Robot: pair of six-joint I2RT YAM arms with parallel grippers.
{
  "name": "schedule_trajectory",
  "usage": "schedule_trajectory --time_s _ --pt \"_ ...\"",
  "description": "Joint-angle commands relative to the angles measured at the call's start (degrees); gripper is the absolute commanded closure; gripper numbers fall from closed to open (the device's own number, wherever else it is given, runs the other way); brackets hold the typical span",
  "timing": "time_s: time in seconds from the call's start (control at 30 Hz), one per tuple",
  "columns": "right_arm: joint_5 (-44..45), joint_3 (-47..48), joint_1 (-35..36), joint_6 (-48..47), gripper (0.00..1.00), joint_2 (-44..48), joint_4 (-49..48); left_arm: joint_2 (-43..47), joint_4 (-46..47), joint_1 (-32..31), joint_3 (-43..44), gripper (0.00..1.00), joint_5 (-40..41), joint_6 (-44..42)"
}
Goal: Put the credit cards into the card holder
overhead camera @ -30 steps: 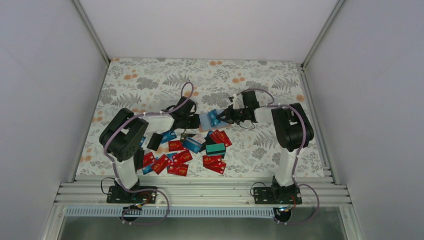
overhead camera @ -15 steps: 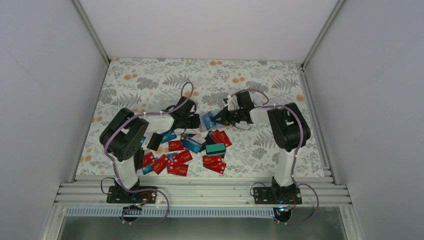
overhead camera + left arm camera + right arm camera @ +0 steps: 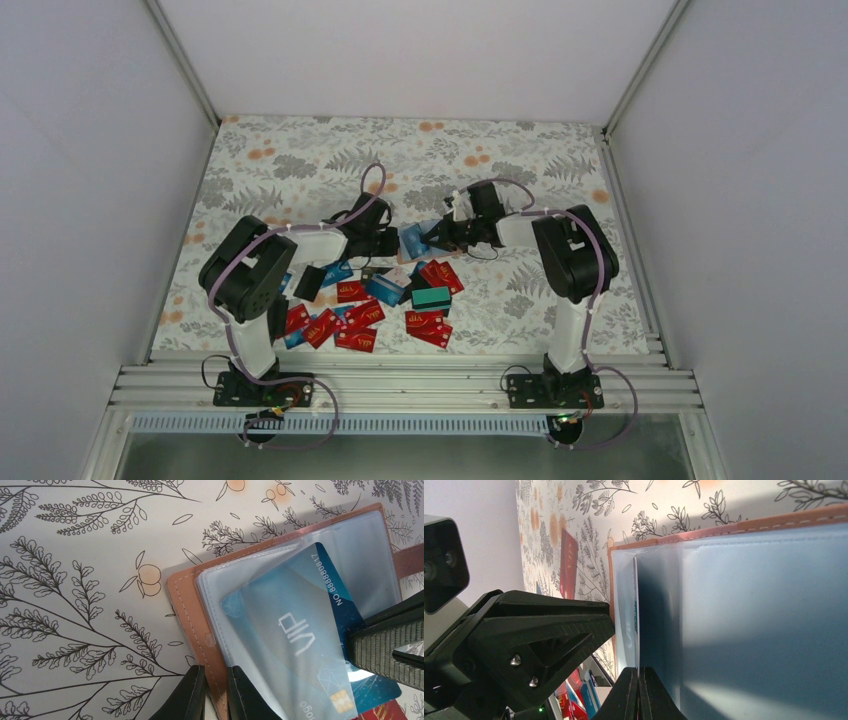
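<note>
A tan, leather-look card holder (image 3: 184, 605) shows pale stitching along its edge. Its clear plastic sleeves (image 3: 360, 545) lie glossy over a smooth, shiny blue card (image 3: 300, 630). Beneath, the floral table cover (image 3: 75, 580) looks matt and smooth.

I have both arms folded inward, elbows out, wrists meeting at centre frame in the top view. My left gripper (image 3: 392, 241) points right, fingers nearly together in a tight pinch. My right gripper (image 3: 432, 236) points left toward it, fingers pressed fully together.
</note>
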State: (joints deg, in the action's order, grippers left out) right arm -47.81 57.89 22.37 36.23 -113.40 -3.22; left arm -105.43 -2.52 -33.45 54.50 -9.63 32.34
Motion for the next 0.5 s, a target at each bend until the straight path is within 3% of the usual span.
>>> schedule_trajectory --time_s 0.0,0.47 --pt "3.85 0.85 1.27 0.42 0.96 1.71 -0.01 -1.47 -0.07 -0.12 -1.15 0.86 -1.02 -0.26" --pt "5.39 -1.47 1.44 3.52 0.96 2.87 -3.27 -2.75 0.58 -0.21 -1.33 0.87 -2.72 0.23"
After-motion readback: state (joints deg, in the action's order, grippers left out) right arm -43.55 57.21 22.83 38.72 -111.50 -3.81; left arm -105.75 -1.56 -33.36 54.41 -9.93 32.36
